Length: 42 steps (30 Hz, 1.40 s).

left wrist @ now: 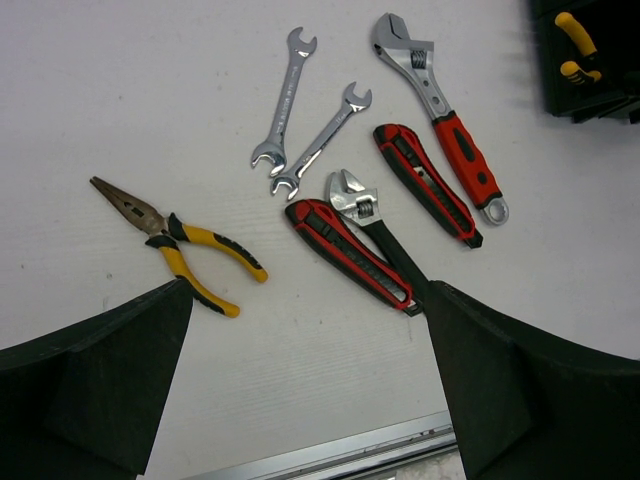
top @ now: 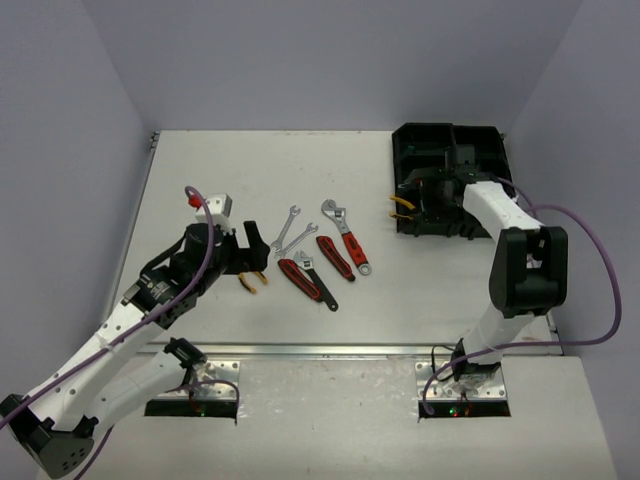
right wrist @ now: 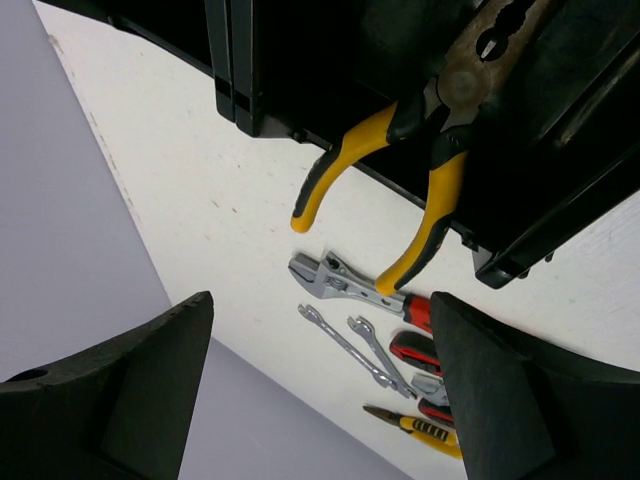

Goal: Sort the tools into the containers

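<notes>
The right gripper (right wrist: pixel 320 320) stands wide open with nothing between its fingers, above the black organiser tray (right wrist: pixel 240 70). Yellow-handled pliers (right wrist: pixel 440 130) lie in a compartment at its 1 o'clock, their handles poking out over the wall. The left gripper (left wrist: pixel 310 300) is spread fully too and empty (it hovers over the table (left wrist: pixel 100 80)). At its 10 o'clock lie needle-nose pliers (left wrist: pixel 175 240). From 12 to 2 o'clock lie 2 silver spanners (left wrist: pixel 285 110), 2 adjustable wrenches (left wrist: pixel 440 110) and 2 red-and-black tools (left wrist: pixel 350 250), possibly utility knives.
</notes>
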Motion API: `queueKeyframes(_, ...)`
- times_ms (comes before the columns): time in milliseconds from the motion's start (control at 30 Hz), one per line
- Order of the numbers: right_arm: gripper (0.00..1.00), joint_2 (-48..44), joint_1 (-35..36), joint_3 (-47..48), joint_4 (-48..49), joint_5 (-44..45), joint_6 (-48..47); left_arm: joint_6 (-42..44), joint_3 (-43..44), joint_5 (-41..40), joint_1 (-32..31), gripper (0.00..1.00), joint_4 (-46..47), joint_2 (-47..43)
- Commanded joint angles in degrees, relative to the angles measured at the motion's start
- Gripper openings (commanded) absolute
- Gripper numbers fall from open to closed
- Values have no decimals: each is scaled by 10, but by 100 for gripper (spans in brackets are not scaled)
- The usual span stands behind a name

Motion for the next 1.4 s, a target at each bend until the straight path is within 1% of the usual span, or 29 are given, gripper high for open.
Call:
queueKeyframes(0, 90, -39, 1, 33, 18, -13, -58, -22, 8, -55, -3, 100, 4, 20)
queueKeyframes(67, 93, -50, 8, 61, 19, -19, -118, -66, 22, -120, -3, 100, -22, 37)
queueKeyframes(100, 99, -53, 18, 70, 15, -18, -140, -85, 30, -140, -3, 100, -43, 51)
queueKeyframes(133, 99, -58, 25, 80, 15, -18, -170, -122, 30, -160, -3, 100, -44, 52)
queueKeyframes(167, 99, -66, 36, 96, 15, -24, -237, -207, 32, -180, -3, 100, -80, 75)
queueKeyframes(200, 99, -73, 49, 106, 12, -28, -288, -263, 29, -187, -3, 100, -101, 93)
queueKeyframes(267, 99, -80, 76, 116, 0, -36, -364, -325, 14, -179, -3, 100, -116, 123)
queueKeyframes(300, 99, -85, 88, 116, -3, -47, -365, -326, 8, -178, -3, 100, -115, 138)
queueKeyframes(367, 99, -102, 120, 86, -12, -110, -471, -378, 4, -171, -1, 96, -109, 196)
queueKeyframes(433, 99, -114, 125, 50, -30, -148, -512, -401, 14, -181, 7, 92, -118, 248)
queueKeyframes(533, 99, -156, 128, -17, -29, -179, -537, -391, 12, -173, 45, 85, -104, 308)
queueKeyframes(567, 99, -181, 129, -63, -17, -181, -548, -377, 6, -162, 63, 80, -90, 324)
queueKeyframes(600, 99, -200, 129, -73, -6, -182, -549, -368, -1, -153, 75, 75, -73, 331)
queueKeyframes(667, 99, -240, 129, -138, 17, -186, -559, -359, -20, -136, 98, 64, -35, 342)
queueKeyframes(700, 99, -266, 129, -162, 32, -187, -565, -355, -35, -128, 108, 62, -16, 343)
queueKeyframes(767, 99, -288, 129, -173, 38, -189, -579, -351, -54, -119, 108, 61, 14, 346)
queueKeyframes(833, 99, -290, 129, -168, 27, -186, -586, -343, -65, -108, 108, 61, 31, 355)
queueKeyframes(900, 99, -290, 129, -162, 22, -192, -587, -333, -67, -91, 108, 59, 57, 378)
queueKeyframes(933, 99, -290, 129, -162, 24, -198, -586, -330, -67, -85, 108, 57, 61, 379)
queueKeyframes(1033, 99, -290, 129, -170, 40, -216, -579, -325, -70, -76, 108, 56, 78, 397)
queueKeyframes(1167, 99, -287, 129, -183, 51, -229, -568, -325, -76, -78, 108, 45, 81, 419)
queueKeyframes(1233, 99, -288, 129, -188, 60, -236, -566, -323, -79, -72, 107, 36, 84, 431)
queueKeyframes(1367, 99, -289, 132, -186, 73, -284, -573, -314, -83, -52, 108, 10, 99, 457)
